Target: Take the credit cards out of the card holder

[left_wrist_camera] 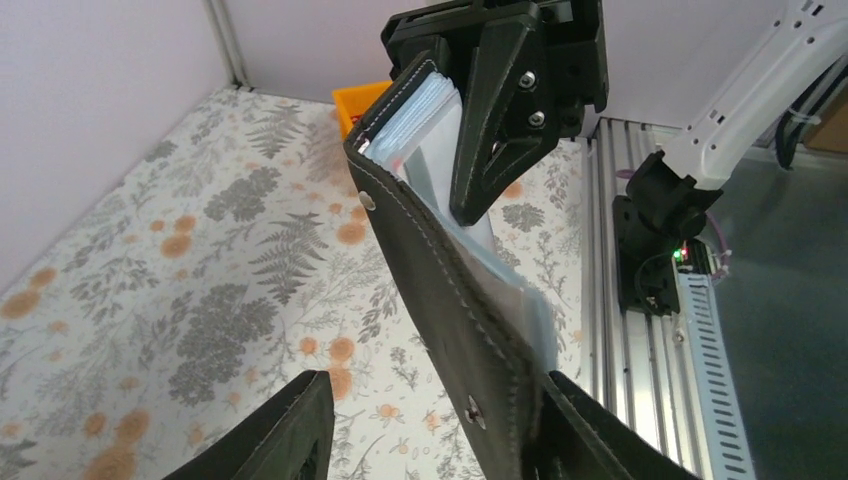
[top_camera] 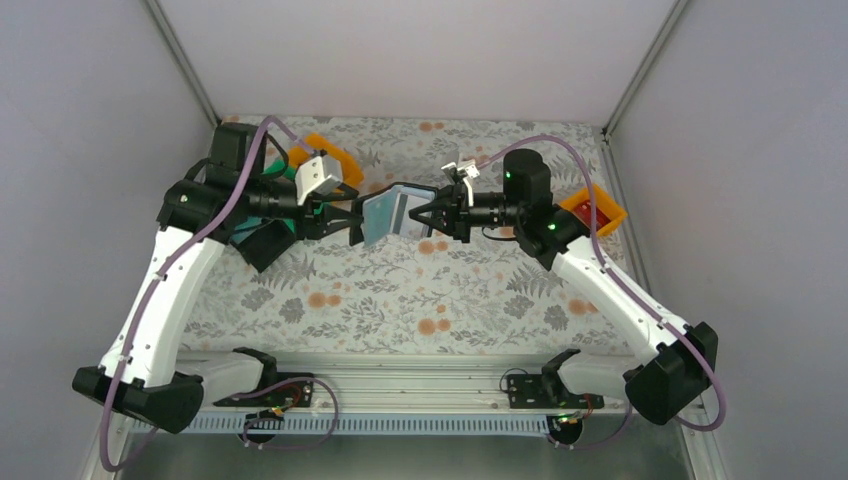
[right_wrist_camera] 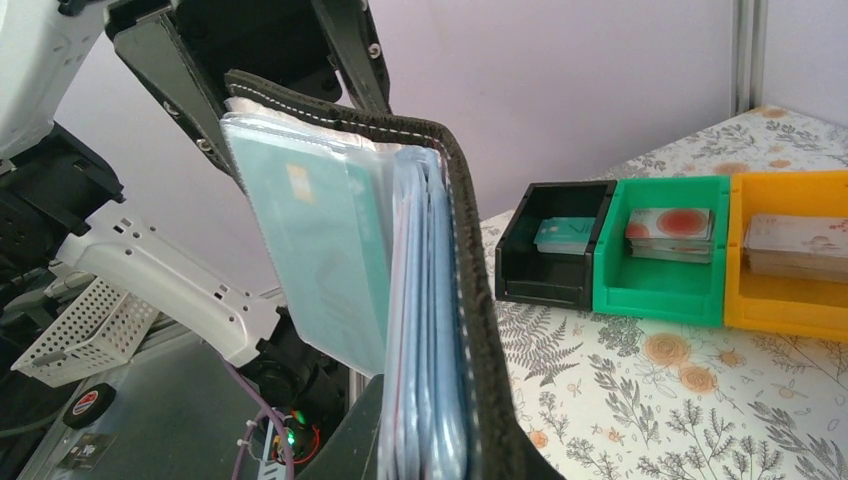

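Left gripper (top_camera: 352, 228): stood at card holder's (top_camera: 390, 213) left edge, jaws parted, gripping nothing. Card holder: held aloft, open, credit cards (right_wrist_camera: 320, 250) tucked in its sleeves. Right gripper (top_camera: 418, 218): clamped on card holder's right edge. Step called for pinching 1 exposed card corner, squarely.

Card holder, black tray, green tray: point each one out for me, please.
card holder (right_wrist_camera: 478, 300), right wrist view, on its black stitched outer cover.
black tray (right_wrist_camera: 545, 285), right wrist view, on its front wall.
green tray (right_wrist_camera: 655, 300), right wrist view, on its front wall.
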### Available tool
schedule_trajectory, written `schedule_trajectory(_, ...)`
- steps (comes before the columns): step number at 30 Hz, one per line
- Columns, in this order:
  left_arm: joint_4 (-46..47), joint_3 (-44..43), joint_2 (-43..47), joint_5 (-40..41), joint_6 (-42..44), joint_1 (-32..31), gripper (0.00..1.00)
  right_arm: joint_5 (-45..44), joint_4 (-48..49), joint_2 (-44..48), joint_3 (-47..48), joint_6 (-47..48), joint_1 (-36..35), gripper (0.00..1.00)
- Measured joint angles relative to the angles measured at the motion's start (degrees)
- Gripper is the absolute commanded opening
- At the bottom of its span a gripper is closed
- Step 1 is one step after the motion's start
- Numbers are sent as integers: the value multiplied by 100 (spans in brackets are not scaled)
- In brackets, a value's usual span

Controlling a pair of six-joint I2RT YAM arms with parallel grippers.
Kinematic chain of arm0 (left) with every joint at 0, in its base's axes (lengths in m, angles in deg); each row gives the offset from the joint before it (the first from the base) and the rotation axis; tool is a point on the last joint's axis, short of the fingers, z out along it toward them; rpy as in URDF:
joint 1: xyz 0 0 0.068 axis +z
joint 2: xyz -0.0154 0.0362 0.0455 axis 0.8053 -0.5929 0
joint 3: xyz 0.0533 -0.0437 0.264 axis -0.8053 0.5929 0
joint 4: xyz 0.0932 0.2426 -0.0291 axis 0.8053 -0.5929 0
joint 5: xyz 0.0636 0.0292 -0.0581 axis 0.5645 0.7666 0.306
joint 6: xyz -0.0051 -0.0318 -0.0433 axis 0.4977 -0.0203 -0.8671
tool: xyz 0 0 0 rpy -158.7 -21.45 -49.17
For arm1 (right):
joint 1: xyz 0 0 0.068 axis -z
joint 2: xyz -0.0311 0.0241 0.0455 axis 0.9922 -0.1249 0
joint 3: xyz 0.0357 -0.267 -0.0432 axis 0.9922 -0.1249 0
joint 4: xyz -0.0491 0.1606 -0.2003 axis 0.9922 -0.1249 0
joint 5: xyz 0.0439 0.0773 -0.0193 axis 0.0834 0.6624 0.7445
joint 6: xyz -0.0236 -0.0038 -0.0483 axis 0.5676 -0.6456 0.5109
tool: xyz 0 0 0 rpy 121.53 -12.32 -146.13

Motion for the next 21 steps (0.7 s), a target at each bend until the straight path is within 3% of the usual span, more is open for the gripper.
schedule_trajectory(5, 44, 0, -173, -177, -70, -2, 53, 20, -22, 0, 2, 0, 0, 4)
schedule_trajectory(15, 111, 2, -273, -485, -127, 0, 78, 66, -52, 0, 15, 2, 0, 4)
schedule_trajectory(21, 168, 2, -280, -595, -170, -2, 78, 103, -76, -4, 48, 0, 0, 4)
